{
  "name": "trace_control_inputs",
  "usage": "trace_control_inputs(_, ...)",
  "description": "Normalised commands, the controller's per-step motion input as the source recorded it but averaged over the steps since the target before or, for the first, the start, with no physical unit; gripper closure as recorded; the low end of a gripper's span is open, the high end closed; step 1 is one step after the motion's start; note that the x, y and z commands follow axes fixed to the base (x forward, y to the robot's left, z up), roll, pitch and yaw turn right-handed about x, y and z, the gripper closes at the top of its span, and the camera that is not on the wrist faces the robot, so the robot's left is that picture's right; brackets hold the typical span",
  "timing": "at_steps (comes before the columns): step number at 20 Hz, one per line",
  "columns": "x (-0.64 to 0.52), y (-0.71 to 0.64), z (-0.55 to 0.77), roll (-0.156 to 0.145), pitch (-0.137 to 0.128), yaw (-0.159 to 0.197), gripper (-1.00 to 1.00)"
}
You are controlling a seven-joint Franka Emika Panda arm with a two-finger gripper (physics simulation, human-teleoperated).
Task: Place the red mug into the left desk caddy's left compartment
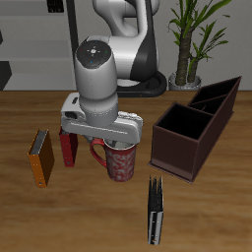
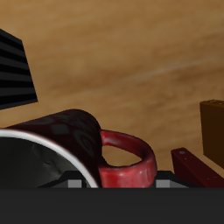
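The red mug (image 1: 121,163), speckled, sits directly under my gripper (image 1: 117,148) near the table's middle. The hand covers its top, and the jaws look open astride its rim. In the wrist view the mug (image 2: 74,136) fills the lower left of the frame, with its pale inside and its loop handle (image 2: 125,164) showing; my fingertips are hidden there. The left desk caddy (image 1: 193,130), a dark brown partitioned box with slanted walls, stands apart from the mug toward the table's side. I cannot tell whether the mug rests on the table or hangs just above it.
A red book (image 1: 69,148) stands just beside the mug, and an orange-brown book (image 1: 40,157) stands beyond it. A black book (image 1: 156,209) stands nearer the front edge. A potted plant (image 1: 190,39) is at the back.
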Motion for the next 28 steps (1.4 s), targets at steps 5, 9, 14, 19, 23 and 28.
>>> trace_control_inputs(5, -0.54, 0.25, 0.52, 0.141, -0.060, 0.036, 1.00)
trace_control_inputs(9, -0.57, 0.16, 0.54, 0.070, -0.092, 0.093, 1.00)
trace_control_inputs(14, -0.44, 0.03, 0.40, 0.007, -0.075, 0.035, 1.00)
trace_control_inputs(19, -0.51, 0.16, 0.34, -0.032, -0.066, 0.045, 1.00)
trace_control_inputs(23, -0.62, 0.31, 0.36, 0.016, -0.078, 0.031, 1.00)
trace_control_inputs(28, -0.51, 0.32, 0.22, 0.029, -0.048, 0.037, 1.00)
